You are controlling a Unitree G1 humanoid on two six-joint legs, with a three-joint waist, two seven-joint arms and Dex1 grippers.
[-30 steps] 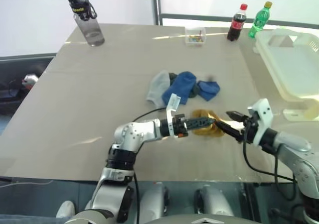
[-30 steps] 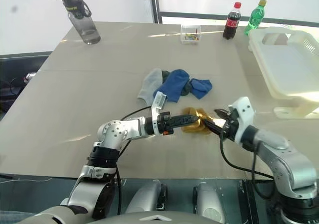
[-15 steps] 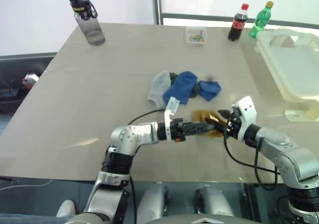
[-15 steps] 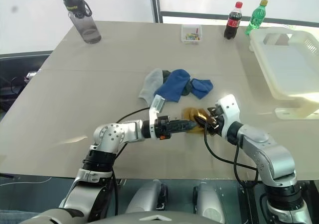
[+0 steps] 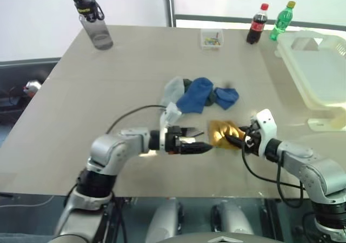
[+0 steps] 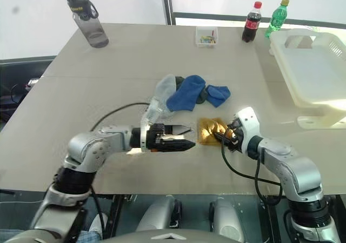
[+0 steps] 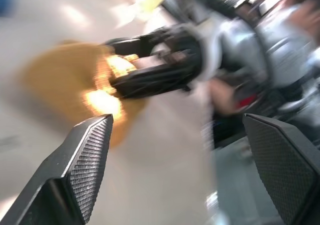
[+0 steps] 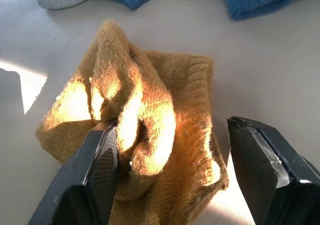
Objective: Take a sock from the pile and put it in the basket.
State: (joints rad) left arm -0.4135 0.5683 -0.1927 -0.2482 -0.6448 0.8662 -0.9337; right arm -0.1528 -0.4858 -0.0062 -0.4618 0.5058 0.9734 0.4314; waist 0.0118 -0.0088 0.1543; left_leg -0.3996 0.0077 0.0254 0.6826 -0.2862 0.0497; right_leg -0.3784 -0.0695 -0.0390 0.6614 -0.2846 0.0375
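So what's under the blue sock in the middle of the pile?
A dark sock peeks out from beneath the blue sock at its far edge, next to the grey one. The rest of it is covered.

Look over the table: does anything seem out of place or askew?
Only the mustard sock: it lies crumpled apart from the pile, with the right gripper open around it. The basket and bottles stand upright; nothing is spilled.

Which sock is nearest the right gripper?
The mustard yellow sock, lying apart from the blue and grey ones; the right gripper has its open fingers on either side of it.
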